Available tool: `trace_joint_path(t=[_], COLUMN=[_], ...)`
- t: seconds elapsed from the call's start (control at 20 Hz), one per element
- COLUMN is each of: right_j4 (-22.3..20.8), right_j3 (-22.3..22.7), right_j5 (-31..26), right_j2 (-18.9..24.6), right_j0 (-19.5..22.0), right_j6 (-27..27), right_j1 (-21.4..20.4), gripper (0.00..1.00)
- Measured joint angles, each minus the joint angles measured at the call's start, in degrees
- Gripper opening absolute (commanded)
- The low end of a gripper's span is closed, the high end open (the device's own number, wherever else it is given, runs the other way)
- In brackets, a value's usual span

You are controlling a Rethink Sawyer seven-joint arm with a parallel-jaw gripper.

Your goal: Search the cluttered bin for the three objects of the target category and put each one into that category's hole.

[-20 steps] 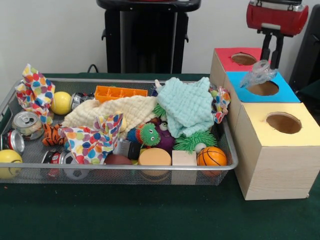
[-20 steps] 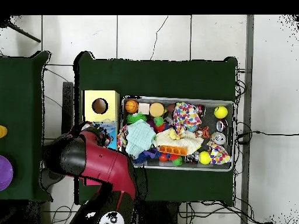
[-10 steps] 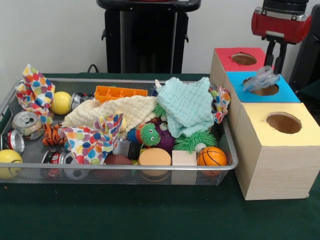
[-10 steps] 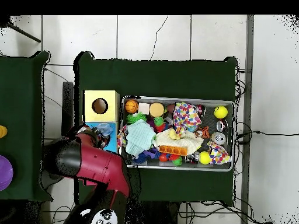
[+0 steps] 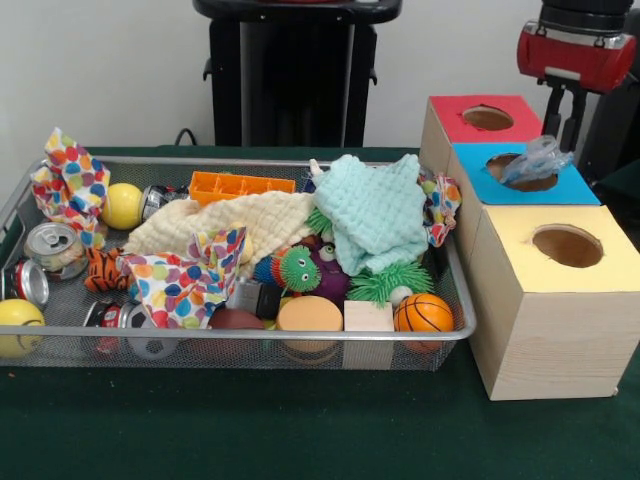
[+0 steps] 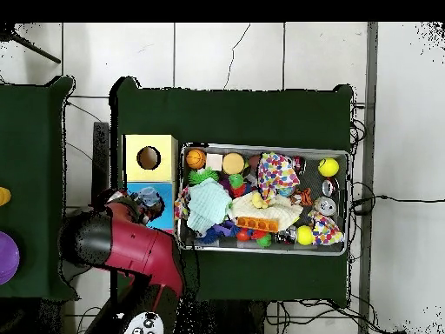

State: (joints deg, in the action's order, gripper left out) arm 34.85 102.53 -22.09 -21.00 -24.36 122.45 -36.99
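The gripper (image 5: 563, 100) hangs over the far right corner of the blue-topped box (image 5: 560, 185), its red wrist housing above. Its dark fingers (image 5: 577, 108) show only as two close bars against a light grey wall, and I cannot tell whether they are spread or pressed together. A crumpled clear plastic bag (image 5: 537, 162) hangs from the fingers over the blue box's hole (image 5: 520, 170). In the overhead view the red arm (image 6: 130, 248) covers much of the blue box, with the plastic (image 6: 149, 197) showing pale at its tip.

The red-topped box (image 5: 465, 118) stands behind the blue one and the yellow-topped box (image 5: 560, 290) in front, all three in a row just beside the wire mesh bin (image 5: 240, 345) on the green bench (image 5: 300, 430). The bin holds a mint cloth (image 5: 375, 212), a cream cloth (image 5: 240, 222), an orange tray (image 5: 240, 185), a small basketball (image 5: 423, 313), a crushed can (image 5: 54, 247), a yellow ball (image 5: 122, 205) and polka-dot paper (image 5: 185, 280).
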Motion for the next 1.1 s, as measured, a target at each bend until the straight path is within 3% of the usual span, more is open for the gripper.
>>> trace_joint_path(t=[0.85, 0.9, 1.1], right_j4=[0.5, 0.5, 0.5], right_j3=[0.2, 0.3, 0.6], right_j5=[0.0, 0.0, 0.0], right_j2=[-1.2, -1.2, -1.2], right_j0=[-2.2, -2.4, -2.4], right_j6=[5.6, 5.6, 5.6], right_j1=[3.4, 3.7, 3.9], gripper=[0.0, 1.0, 1.0])
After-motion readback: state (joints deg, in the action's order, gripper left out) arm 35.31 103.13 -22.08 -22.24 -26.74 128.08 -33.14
